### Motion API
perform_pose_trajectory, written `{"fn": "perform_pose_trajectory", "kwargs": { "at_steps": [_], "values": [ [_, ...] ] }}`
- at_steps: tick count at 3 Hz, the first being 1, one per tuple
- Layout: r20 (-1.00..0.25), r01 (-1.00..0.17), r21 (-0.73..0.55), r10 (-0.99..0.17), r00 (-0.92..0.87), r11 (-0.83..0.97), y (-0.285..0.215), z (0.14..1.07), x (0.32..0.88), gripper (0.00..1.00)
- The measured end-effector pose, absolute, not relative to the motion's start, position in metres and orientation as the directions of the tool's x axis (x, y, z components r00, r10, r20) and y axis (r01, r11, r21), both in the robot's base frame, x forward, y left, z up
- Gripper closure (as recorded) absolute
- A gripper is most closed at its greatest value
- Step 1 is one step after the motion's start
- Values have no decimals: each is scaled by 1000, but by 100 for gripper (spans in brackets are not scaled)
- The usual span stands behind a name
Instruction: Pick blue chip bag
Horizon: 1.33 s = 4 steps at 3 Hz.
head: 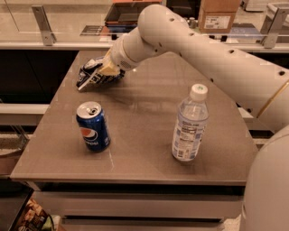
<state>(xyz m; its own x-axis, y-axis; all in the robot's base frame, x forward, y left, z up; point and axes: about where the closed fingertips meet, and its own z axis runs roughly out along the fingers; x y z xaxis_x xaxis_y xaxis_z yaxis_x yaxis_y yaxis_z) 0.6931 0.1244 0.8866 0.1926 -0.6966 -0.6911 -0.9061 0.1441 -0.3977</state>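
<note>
Foil, dark blue with white patches and crumpled, marks the blue chip bag [88, 73], which sits near the far left corner of the table [144, 153], close to the left edge and a little in from the back edge. The gripper [108, 71] is right against the bag's right side and overlaps it; whether it is spread or pinching the foil I cannot tell. The white arm [203, 49] reaches in from the right, crossing above the far half of the table. In front of the bag a stretch of tabletop lies open before the Pepsi can [92, 127], which stands upright well apart from the bag, near the left edge. The water bottle [190, 126] stands upright on the right half, well apart from both can and bag, with broad open surface between them. The tabletop is a smooth grey-brown slab with a soft sheen. Behind it runs a pale counter ledge with a metal bracket [40, 20], a dark tray [131, 12] and a closed cardboard box [219, 16]. The bottle is clear with a white cap on; the can's top shows its tab, and what the tray holds cannot be made out.
</note>
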Motion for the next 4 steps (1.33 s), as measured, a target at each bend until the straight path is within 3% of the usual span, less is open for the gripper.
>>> {"fn": "perform_pose_trajectory", "kwargs": {
  "at_steps": [4],
  "values": [
    [-763, -858, -461, -595, 253, 226, 92, 972, 686, 100]
  ]
}}
